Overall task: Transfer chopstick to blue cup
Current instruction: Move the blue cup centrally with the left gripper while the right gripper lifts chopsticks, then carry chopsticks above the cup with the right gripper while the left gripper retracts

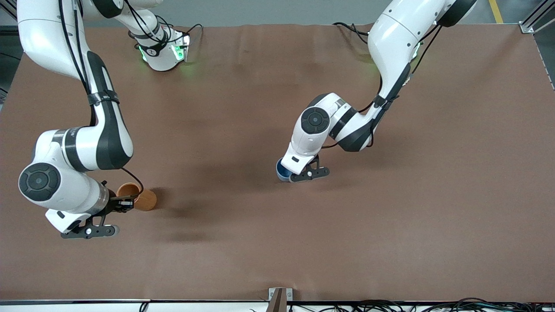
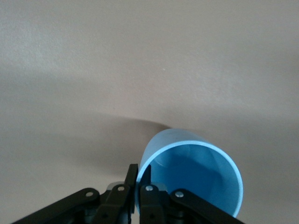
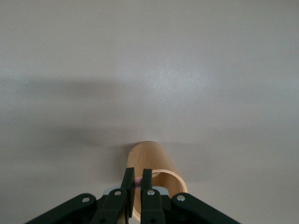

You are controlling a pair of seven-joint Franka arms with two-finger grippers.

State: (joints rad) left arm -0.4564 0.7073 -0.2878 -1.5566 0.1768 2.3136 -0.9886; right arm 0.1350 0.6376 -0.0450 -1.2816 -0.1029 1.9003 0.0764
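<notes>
Front view: my left gripper clamps the rim of the blue cup at mid-table; my right gripper, at the orange-brown cup toward the right arm's end, is pressed together on the pink chopstick, its tip showing between the fingers.

No readable text, no labels, no brand marks, no numbers (arms and cups included)

An orange-brown cup is standing on the brown bench, directly under the right hand, toward the right arm's end. Cables are lying along the bench's near edge.
</notes>
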